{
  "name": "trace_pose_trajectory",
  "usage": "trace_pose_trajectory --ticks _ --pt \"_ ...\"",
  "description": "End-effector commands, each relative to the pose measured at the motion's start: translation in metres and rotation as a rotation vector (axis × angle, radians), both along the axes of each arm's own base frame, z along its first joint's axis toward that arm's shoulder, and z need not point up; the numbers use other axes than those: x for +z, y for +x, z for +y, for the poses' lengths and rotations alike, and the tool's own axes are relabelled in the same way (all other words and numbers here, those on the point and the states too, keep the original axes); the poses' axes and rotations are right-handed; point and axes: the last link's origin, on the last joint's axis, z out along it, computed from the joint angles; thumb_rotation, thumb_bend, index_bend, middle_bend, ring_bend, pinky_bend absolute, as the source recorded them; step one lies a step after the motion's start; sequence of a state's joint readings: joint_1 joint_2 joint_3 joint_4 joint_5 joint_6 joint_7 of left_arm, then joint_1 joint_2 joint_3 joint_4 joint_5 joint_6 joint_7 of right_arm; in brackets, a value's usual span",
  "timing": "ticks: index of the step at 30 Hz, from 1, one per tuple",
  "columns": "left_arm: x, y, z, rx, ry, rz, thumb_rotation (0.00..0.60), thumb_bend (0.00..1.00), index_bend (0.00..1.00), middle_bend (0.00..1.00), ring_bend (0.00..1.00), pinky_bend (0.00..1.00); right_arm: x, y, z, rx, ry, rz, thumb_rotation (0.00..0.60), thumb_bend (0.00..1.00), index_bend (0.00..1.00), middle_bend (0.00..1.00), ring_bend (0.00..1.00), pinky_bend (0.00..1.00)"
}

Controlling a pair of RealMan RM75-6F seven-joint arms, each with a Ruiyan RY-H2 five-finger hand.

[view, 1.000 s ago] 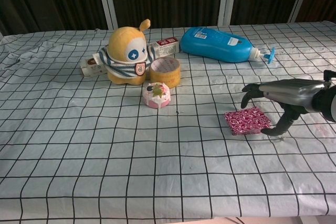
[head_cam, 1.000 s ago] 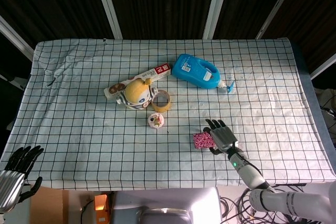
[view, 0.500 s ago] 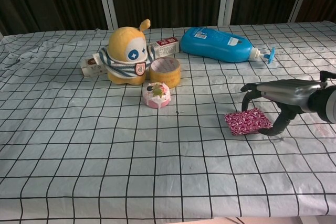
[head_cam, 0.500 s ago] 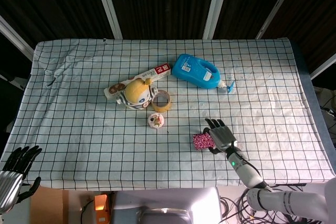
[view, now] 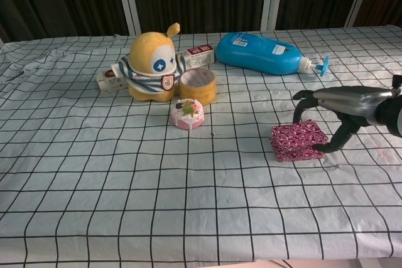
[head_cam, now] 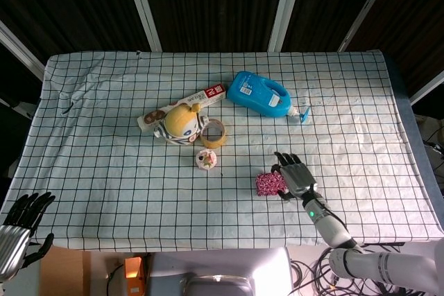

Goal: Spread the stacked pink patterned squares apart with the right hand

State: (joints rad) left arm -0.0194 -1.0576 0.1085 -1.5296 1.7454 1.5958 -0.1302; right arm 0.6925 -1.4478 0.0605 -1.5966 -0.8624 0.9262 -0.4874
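Table — covered by a white cloth with a black grid, bearing all items below; places given relative to the yellow plush toy

Blue bottle — lying on its side, to the right of the plush and further back, pump nozzle pointing right

Yellow plush toy — upright, striped band round its body, left of centre

Long box — lying flat behind the plush and touching it, ends showing on either side

Right hand — well to the right of the plush and nearer the front edge; fingers apart and arched over the right side of the squares, fingertips at the stack's far edge, thumb at its near right edge; whether it grips the stack cannot be told

Left hand — far to the front left of the plush, off the table's corner, fingers spread, holding nothing

Tape roll — just beside the plush on its right, lying flat

Pink patterned squares — one stack, right of the plush and nearer the front, edges aligned

Small pink cake-shaped item — just in front of the tape roll
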Motion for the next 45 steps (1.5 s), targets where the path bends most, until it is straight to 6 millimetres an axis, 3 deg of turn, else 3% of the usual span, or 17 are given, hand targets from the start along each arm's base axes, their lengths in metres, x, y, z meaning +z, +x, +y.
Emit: trace_pose_trajectory --ticks 1,13,18,25,35,45 --pt "0.000 0.000 0.000 0.002 -0.001 0.001 0.600 0.45 0.00 0.06 0.00 0.00 0.009 -0.004 -0.005 -0.016 -0.033 -0.017 0.600 0.27 0.40 0.00 0.00 0.07" --pt "-0.002 0.000 0.003 0.010 -0.005 0.006 0.600 0.45 0.00 0.06 0.00 0.00 0.023 -0.054 -0.037 -0.166 -0.120 0.019 0.600 0.27 0.40 0.00 0.00 0.07" --pt "-0.003 0.000 0.005 0.014 -0.009 0.008 0.600 0.45 0.00 0.06 0.00 0.00 0.024 -0.059 -0.036 -0.153 -0.101 0.036 0.600 0.27 0.28 0.00 0.00 0.07" --pt "-0.004 0.001 0.004 0.011 -0.008 0.007 0.600 0.45 0.00 0.06 0.00 0.00 0.033 -0.057 -0.022 -0.105 -0.075 0.068 0.600 0.27 0.10 0.00 0.00 0.07" --pt "-0.006 0.002 0.003 0.000 -0.015 0.011 0.600 0.45 0.00 0.05 0.00 0.00 0.036 -0.032 0.004 -0.015 -0.029 0.010 0.600 0.27 0.15 0.00 0.00 0.07" --pt "-0.003 0.001 0.001 -0.002 -0.006 0.005 0.600 0.45 0.00 0.05 0.00 0.00 -0.001 -0.007 0.007 0.015 0.050 0.029 0.600 0.27 0.19 0.00 0.00 0.07"
